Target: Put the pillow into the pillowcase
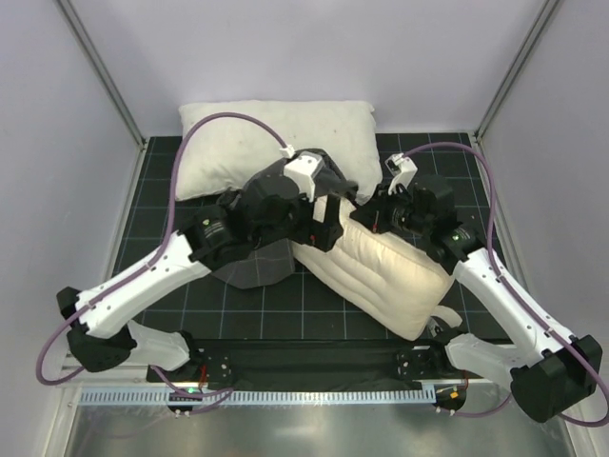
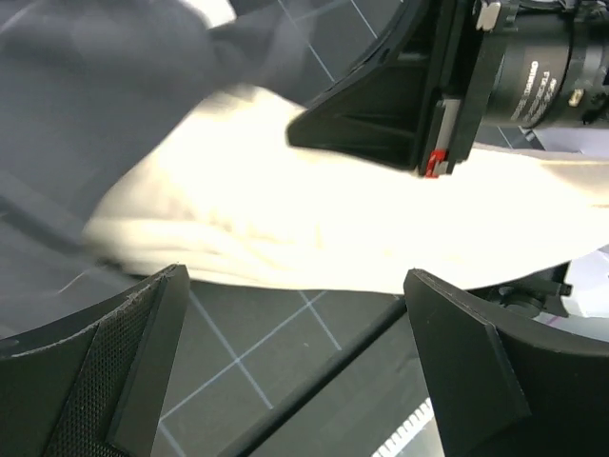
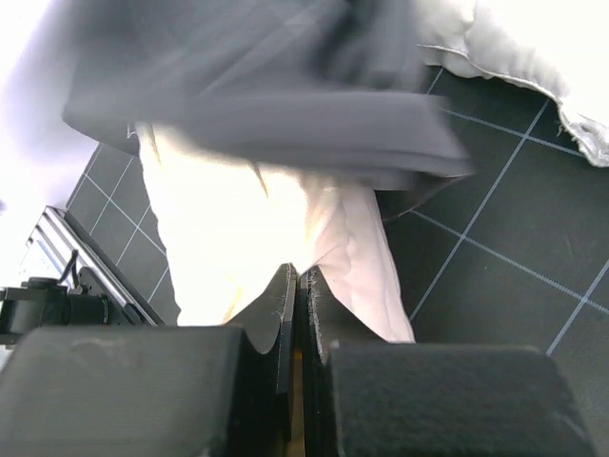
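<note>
left gripper (image 2: 295,286) hangs wide apart just above the pillow (image 2: 333,219), holding nothing. right gripper (image 3: 297,278) is pressed together at the pillow's edge; whether cloth is pinched i cannot tell. pillowcase (image 1: 255,265) drapes over one end of the pillow, whose greater part lies outside on the grid mat (image 1: 171,286). white pillow (image 1: 238,133) lies behind both arms.

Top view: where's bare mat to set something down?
Bare mat shows in a strip left of the white pillow, beyond the left arm, and in a front patch between pillowcase and cream pillow. The far right corner is partly free, under a cable. The centre is crowded.
</note>
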`<state>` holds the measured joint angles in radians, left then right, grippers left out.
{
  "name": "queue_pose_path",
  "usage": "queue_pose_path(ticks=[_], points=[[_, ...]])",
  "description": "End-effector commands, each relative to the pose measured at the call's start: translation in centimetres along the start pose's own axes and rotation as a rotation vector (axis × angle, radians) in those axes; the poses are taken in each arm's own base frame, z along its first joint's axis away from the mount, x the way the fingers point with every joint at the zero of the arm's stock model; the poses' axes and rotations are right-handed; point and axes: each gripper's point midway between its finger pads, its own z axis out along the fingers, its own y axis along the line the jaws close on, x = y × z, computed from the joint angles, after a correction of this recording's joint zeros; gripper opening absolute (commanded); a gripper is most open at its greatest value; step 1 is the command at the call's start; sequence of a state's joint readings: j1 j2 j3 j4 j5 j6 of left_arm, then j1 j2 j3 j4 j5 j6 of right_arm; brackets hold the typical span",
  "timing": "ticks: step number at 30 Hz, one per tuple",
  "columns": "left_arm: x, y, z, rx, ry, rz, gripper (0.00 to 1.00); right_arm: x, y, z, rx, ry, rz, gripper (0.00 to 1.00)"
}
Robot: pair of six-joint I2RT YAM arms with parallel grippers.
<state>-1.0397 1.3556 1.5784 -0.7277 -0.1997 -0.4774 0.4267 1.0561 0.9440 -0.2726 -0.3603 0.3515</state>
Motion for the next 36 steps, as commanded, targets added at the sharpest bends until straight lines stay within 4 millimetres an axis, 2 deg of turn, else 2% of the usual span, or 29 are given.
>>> queue_pose_path(ticks=[1,3,4,5,6,7,8,12,13,16,17,22,28,32,36], points=[[-0.2,2.4,-2.8,-0.075,-0.064,0.02,0.99,1.7,-1.2,0.9,-0.01,0.059,0.003,0.04],[0.4,3.2,-3.2,-0.095,-0.075,0.005,1.0,1.5,-1.6,1.0,-0.006,0.061,0.003,0.04],[1.7,3.9,-2.9,-0.118,-0.058,-0.005,1.0,1.4,-1.6,1.1,-0.01,0.063,0.002,0.04],[1.9,4.4,-3.7,-0.124,-0.075,-0.016,1.0,1.4,-1.7,1.1,-0.008,0.065,-0.004,0.04],[2.0,5.1,-3.8,-0.156,-0.091,-0.025,1.0,1.2,-1.8,1.1,-0.006,0.064,-0.006,0.04],[3.0,5.8,-3.5,-0.178,-0.089,-0.034,1.0,1.2,-1.9,1.1,-0.002,0.066,-0.006,0.04],[2.9,6.2,-3.8,-0.188,-0.111,-0.039,1.0,1.1,-1.9,1.1,-0.001,0.063,-0.011,0.04],[3.4,7.4,-2.2,-0.242,-0.152,-0.007,0.97,0.5,-1.5,0.9,-0.009,0.051,-0.02,0.04],[2.6,7.2,-1.9,-0.239,-0.184,-0.005,0.96,0.3,-1.5,0.8,-0.005,0.048,-0.021,0.04],[2.1,7.1,-0.5,-0.246,-0.208,0.039,0.9,0.0,-1.3,0.4,-0.006,0.038,-0.027,0.04],[1.2,6.8,-0.2,-0.24,-0.241,0.038,0.89,0.0,-1.4,0.3,0.003,0.038,-0.028,0.04],[-0.1,7.3,2.0,-0.313,-0.263,0.11,0.75,-0.1,-1.2,-0.2,0.007,0.038,-0.038,0.04],[-0.6,9.5,3.4,-0.502,-0.239,0.14,0.72,0.0,-1.3,-0.2,0.009,0.043,-0.043,0.04],[-1.0,10.3,4.2,-0.569,-0.234,0.165,0.61,-0.1,-1.2,-0.3,0.008,0.041,-0.046,0.04],[-1.5,12.2,4.4,-0.655,-0.223,0.174,0.54,-0.1,-1.1,-0.2,0.0,0.042,-0.043,0.04]])
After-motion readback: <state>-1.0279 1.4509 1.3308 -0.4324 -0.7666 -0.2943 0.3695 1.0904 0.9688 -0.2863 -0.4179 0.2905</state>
